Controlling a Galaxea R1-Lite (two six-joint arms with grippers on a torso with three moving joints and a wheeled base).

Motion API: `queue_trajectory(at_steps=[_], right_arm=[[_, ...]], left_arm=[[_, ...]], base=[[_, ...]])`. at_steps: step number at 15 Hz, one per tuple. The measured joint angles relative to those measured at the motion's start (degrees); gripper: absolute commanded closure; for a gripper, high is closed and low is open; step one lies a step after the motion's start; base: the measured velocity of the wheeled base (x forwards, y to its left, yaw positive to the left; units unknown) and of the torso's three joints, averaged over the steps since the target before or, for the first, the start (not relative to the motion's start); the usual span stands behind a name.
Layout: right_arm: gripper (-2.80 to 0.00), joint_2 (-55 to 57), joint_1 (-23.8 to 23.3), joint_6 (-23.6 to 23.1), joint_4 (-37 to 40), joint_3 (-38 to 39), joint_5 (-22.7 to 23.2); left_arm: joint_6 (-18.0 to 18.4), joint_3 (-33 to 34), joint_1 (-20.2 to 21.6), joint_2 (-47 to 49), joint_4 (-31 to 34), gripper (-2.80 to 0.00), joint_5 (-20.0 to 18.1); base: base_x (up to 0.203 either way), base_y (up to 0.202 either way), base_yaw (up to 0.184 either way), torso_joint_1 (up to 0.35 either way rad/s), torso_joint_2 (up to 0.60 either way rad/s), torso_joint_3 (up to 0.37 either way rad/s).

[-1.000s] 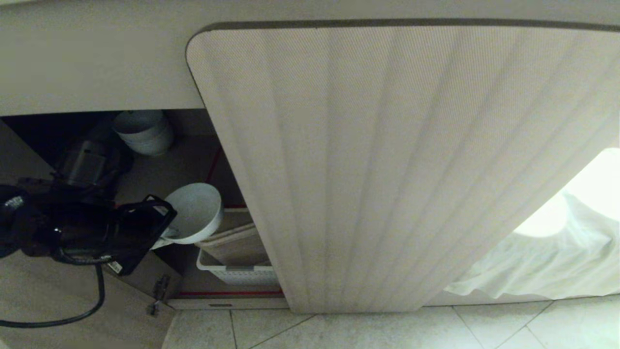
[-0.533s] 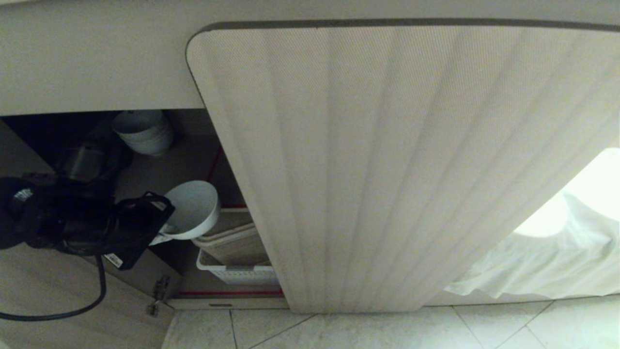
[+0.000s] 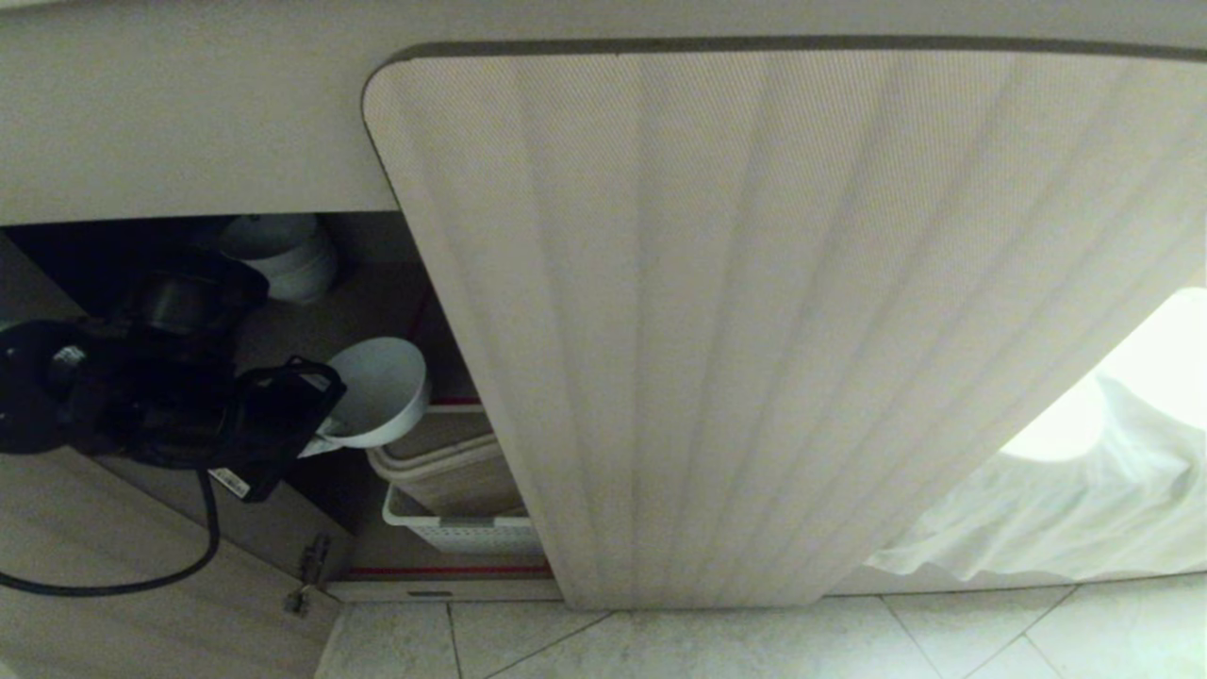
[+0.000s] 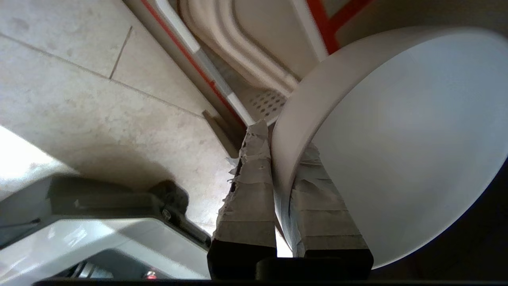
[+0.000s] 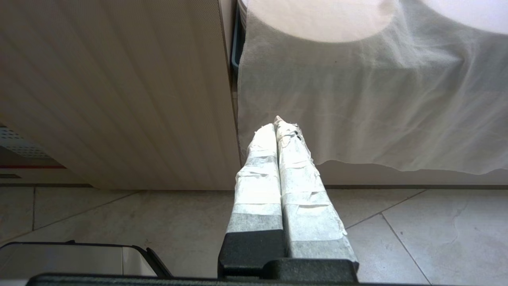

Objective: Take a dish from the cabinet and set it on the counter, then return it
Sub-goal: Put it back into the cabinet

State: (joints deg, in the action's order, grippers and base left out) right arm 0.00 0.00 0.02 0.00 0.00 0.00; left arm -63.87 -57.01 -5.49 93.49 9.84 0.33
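My left gripper [image 3: 319,439] is shut on the rim of the dish [image 3: 382,387], a small white bowl held tilted in the open left bay of the cabinet [image 3: 754,330]. In the left wrist view one taped finger lies outside the wall of the dish [image 4: 397,139] and the other inside it, so the left gripper [image 4: 283,139] pinches the rim. The dish hangs just above the beige trays. My right gripper [image 5: 278,125] is parked low, shut and empty, in front of the ribbed door. The counter's top is out of view.
A stack of white bowls [image 3: 283,255] sits deeper on the shelf. Below the dish, a white perforated basket [image 3: 453,533] holds beige trays [image 3: 443,462]. A door stands open at lower left with its hinge [image 3: 311,566]. A white cloth [image 3: 1066,509] hangs at the right.
My left arm has carried the dish slightly deeper into the cabinet opening, and now partly covers the bowl stack. The grip has not changed and the right arm is still.
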Motion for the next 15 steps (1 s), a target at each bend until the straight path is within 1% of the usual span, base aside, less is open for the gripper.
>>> queue_trajectory(at_steps=[3,6,15], right_arm=[[0.0,0.0,0.0,0.0,0.0,0.0,0.0],[0.0,0.0,0.0,0.0,0.0,0.0,0.0],[0.0,0.0,0.0,0.0,0.0,0.0,0.0]], left_arm=[[0.3,-1.0,0.4,1.0,0.0,0.0,0.1],[1.7,-2.6,1.0,1.9,0.0,0.0,0.2],[1.8,-6.0,1.2,4.1,0.0,0.0,0.2]], base=[[0.0,0.0,0.0,0.0,0.0,0.0],[0.0,0.0,0.0,0.0,0.0,0.0],[0.0,0.0,0.0,0.0,0.0,0.0]])
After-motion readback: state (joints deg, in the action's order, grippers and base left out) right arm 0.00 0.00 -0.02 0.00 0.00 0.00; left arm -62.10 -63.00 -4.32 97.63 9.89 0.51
